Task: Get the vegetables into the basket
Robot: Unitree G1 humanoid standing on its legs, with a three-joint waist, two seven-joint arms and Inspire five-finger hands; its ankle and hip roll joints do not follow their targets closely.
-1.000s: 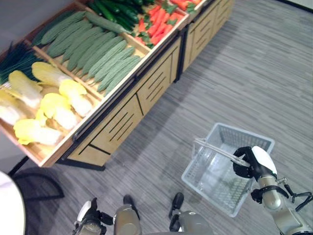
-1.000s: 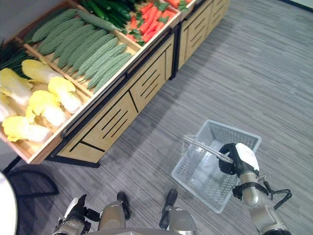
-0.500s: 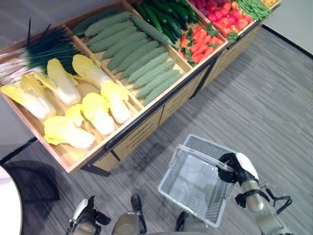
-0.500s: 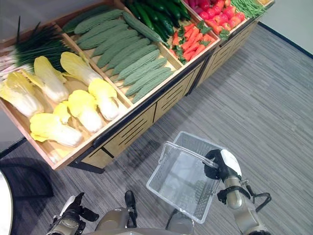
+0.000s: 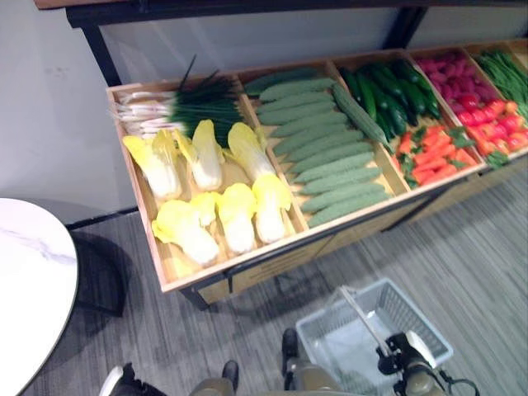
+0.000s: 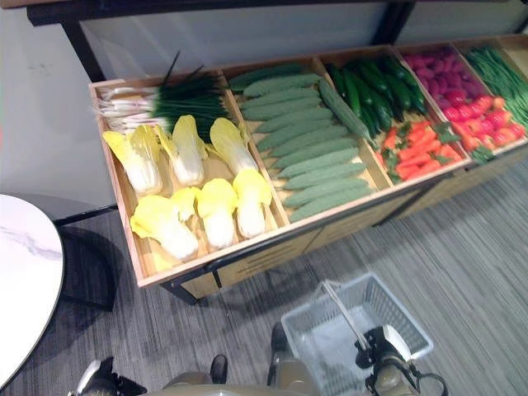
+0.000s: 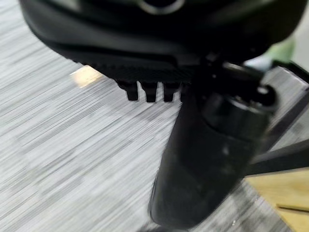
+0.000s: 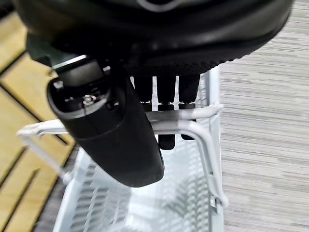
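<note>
The right hand is gripping the basket handle while the vegetables are lying ahead on the display shelf, nearer the open, empty left hand.

No text, label or number can be read anywhere. The wooden vegetable stand carries no legible sign.

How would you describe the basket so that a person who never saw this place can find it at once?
Start from the long wooden vegetable stand against the wall, then look down at the grey floor in front of it. The basket hangs there by its thin handle from the robot's right hand. It is the one pale grey mesh container, and nothing lies in it.
</note>
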